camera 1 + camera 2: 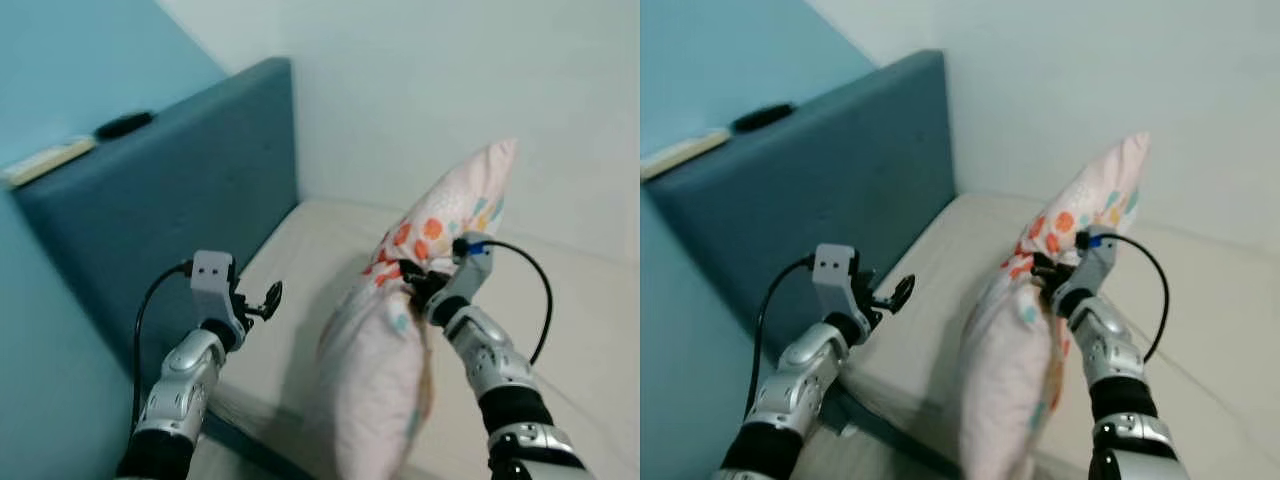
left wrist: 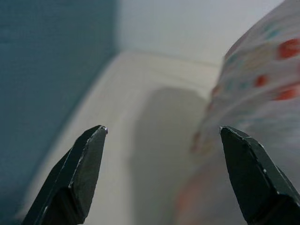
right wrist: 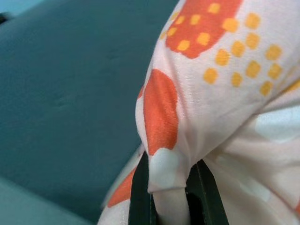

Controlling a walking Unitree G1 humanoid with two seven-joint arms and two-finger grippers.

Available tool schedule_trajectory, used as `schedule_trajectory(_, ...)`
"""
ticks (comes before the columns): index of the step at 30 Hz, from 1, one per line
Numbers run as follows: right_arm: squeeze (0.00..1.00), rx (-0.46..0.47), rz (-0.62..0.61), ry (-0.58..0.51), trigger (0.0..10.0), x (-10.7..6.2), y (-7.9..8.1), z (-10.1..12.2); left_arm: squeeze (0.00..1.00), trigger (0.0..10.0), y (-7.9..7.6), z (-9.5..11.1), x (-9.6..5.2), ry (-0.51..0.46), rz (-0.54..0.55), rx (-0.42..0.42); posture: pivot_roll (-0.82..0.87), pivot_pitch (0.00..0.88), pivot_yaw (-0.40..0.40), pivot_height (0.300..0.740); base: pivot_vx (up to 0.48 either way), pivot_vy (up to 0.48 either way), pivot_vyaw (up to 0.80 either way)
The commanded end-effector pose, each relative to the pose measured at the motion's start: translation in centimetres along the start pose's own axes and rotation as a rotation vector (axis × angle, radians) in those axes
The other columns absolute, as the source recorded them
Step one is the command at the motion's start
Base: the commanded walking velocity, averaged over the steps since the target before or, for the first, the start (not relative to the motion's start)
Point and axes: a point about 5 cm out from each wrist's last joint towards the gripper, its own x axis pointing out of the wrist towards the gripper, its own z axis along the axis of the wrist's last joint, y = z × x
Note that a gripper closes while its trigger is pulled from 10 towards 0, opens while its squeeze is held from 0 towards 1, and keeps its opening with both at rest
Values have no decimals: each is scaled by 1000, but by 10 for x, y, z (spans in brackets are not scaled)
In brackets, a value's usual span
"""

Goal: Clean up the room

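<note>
Holding a fold of fabric near its middle, the right gripper [image 1: 418, 287] keeps the pillow [image 1: 395, 340] standing on end over the bed [image 1: 300, 300], probably so it can be carried toward the blue headboard [image 1: 170, 200], where it belongs. Its jaws are nearly shut, pinching a bunched ridge of the orange-spotted cover between them. The left gripper [image 1: 262, 303] hangs beside the pillow over the mattress, jaws spread wide and touching nothing, seemingly ready to steady the loose side.
</note>
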Motion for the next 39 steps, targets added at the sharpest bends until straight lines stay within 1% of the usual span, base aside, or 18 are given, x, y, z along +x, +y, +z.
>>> schedule_trajectory(1, 0, -19, 49, -56, 10000, -1, 5, 10, 0, 10000, 10, -11, -7, 43, 48, 22, -70, 0, -34, 740, 0, 0, 763)
schedule_trajectory(5, 0, -16, 59, -46, 10000, -5, 6, 4, 0, 10000, 15, -16, -12, 60, 74, 33, -70, 0, -34, 740, 0, 0, 763)
schedule_trajectory(8, 0, -15, 22, -50, 10000, -10, -1, 2, 0, 10000, 13, -18, -12, 67, 71, 37, -70, 0, -36, 740, 0, 0, 763)
schedule_trajectory(10, 0, -15, 22, -50, 10000, -10, -1, 2, 0, 10000, 13, -18, -12, 67, 71, 37, -70, 0, -36, 740, 0, 0, 763)
schedule_trajectory(11, 0, -14, -6, -58, 10000, -11, -4, 3, 0, 10000, 12, -19, -12, 68, 64, 39, -70, 0, -36, 740, 0, 0, 763)
schedule_trajectory(12, 0, -14, -6, -58, 10000, -11, -4, 3, 0, 10000, 12, -19, -12, 68, 64, 39, -70, 0, -36, 740, 0, 0, 763)
schedule_trajectory(13, 0, 0, -54, -71, 10000, -12, -11, 5, 0, 10000, 9, -18, -10, 66, 53, 45, -76, 0, -33, 740, 0, 0, 0)
schedule_trajectory(14, 0, 0, -54, -71, 10000, -12, -11, 5, 0, 10000, 9, -18, -10, 66, 53, 45, -76, 0, -33, 740, 0, 0, 0)
schedule_trajectory(15, 0, -1, -89, -77, 10000, -12, -15, 7, 0, 10000, 5, -17, -7, 64, 44, 47, -79, 0, -32, 740, 0, -420, 0)
schedule_trajectory(17, 0, 3, -116, -86, 10000, -13, -19, 10, 0, 10000, 2, -16, -3, 61, 36, 49, -79, 0, -32, 740, 0, -463, 0)
schedule_trajectory(21, 0, 2, -115, -92, 10000, -13, -18, 11, 0, 10000, 0, -15, -1, 58, 33, 46, -82, 0, -32, 740, 0, -462, 0)
schedule_trajectory(23, 0, 7, -111, -101, 10000, -13, -18, 13, 0, 10000, -3, -13, 2, 51, 33, 39, -84, 0, -31, 740, 0, -446, 0)
schedule_trajectory(25, 0, -2, -89, -104, 10000, -14, -15, 13, 0, 10000, -4, -13, 3, 45, 46, 21, -87, 0, -29, 740, 0, 0, 0)
schedule_trajectory(27, 0, -2, -73, -113, 10000, -15, -13, 14, 0, 10000, -4, -13, 3, 44, 49, 18, -87, 0, -29, 740, 0, 0, 438)
schedule_trajectory(29, 0, -22, -50, -112, 10000, -14, -9, 14, 0, 10000, -4, -13, 3, 43, 51, 17, -85, 0, -30, 740, 0, 0, 725)
schedule_trajectory(32, 0, -36, -47, -106, 10000, -13, -7, 13, 0, 10000, -3, -13, 3, 42, 55, 12, -85, 0, -30, 740, 0, 0, 721)
schedule_trajectory(39, 0, -33, -49, -101, 10000, -12, -6, 12, 0, 10000, -3, -12, 3, 36, 58, 8, -84, 0, -33, 740, 0, 0, 723)
